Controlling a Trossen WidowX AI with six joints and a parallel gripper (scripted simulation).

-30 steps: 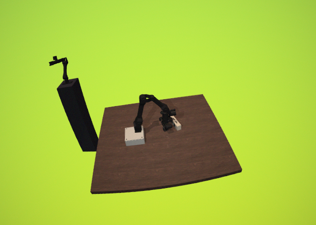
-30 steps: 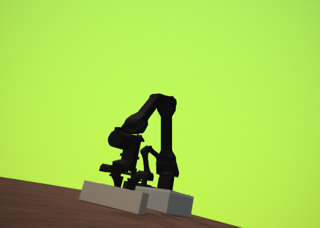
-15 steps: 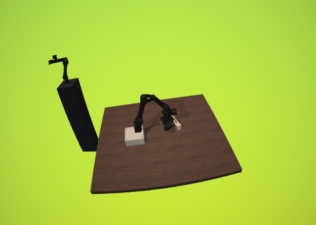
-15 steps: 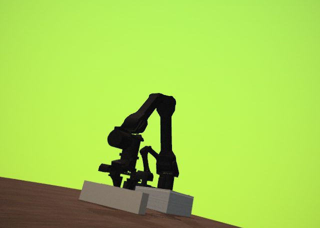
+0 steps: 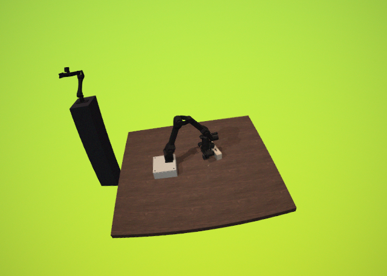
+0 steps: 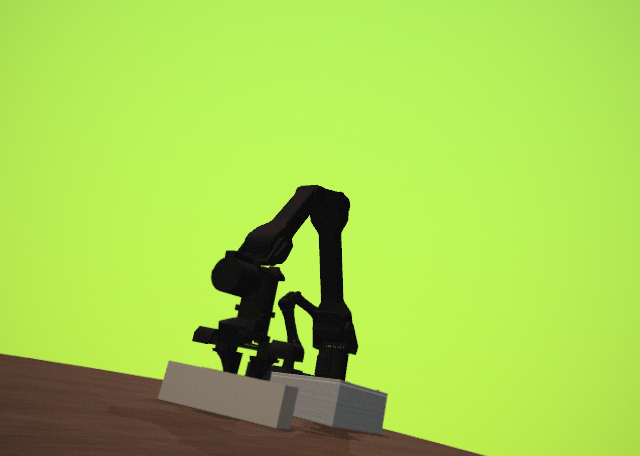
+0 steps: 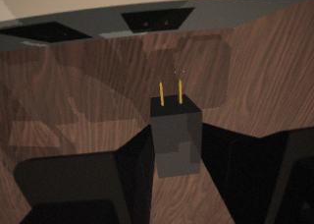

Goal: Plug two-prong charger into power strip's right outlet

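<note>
gripping: pincer point(image 6: 241, 372) point(image 7: 171, 127) partly closed on charger point(image 7: 178, 142) | both prongs point(image 7: 180, 92) bare, pointing toward power strip point(image 5: 217, 154) point(image 6: 227, 395) point(image 7: 103, 25)
</note>
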